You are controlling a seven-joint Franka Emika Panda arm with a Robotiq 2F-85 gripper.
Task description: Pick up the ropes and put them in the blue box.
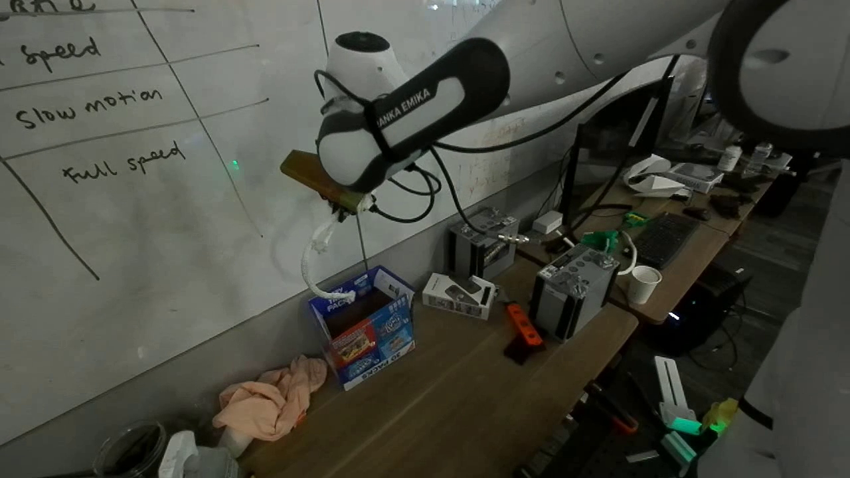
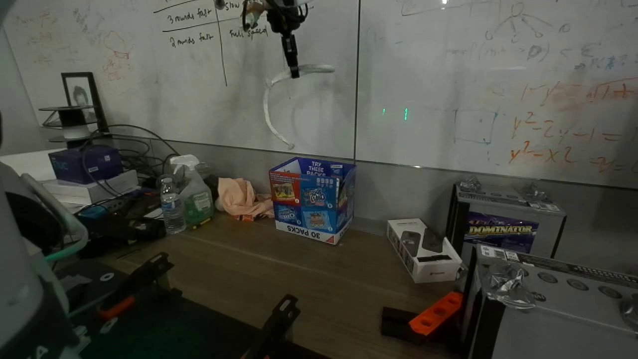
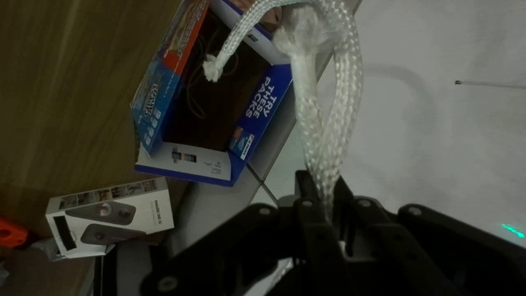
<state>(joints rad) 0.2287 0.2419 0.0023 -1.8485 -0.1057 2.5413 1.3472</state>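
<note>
My gripper (image 3: 324, 185) is shut on a thick white braided rope (image 3: 347, 74). The rope bends in a loop between the fingers, and one frayed end hangs free. In both exterior views the gripper (image 2: 294, 76) (image 1: 342, 216) is in the air in front of the whiteboard, and the rope (image 2: 267, 109) (image 1: 307, 259) curves down from it. The blue box (image 2: 306, 199) (image 1: 378, 342) stands open-topped on the table against the wall, below the gripper. In the wrist view, the rope's end overlaps the box (image 3: 263, 107) opening. A thin tan string (image 3: 191, 96) lies inside the box.
A white product box (image 1: 459, 295) stands beside the blue box. Grey cases (image 1: 574, 292) and an orange tool (image 1: 524, 325) are farther along the table. A pink cloth (image 2: 239, 197) and a spray bottle (image 2: 197, 194) are on the box's other side. The whiteboard (image 2: 423, 134) rises behind.
</note>
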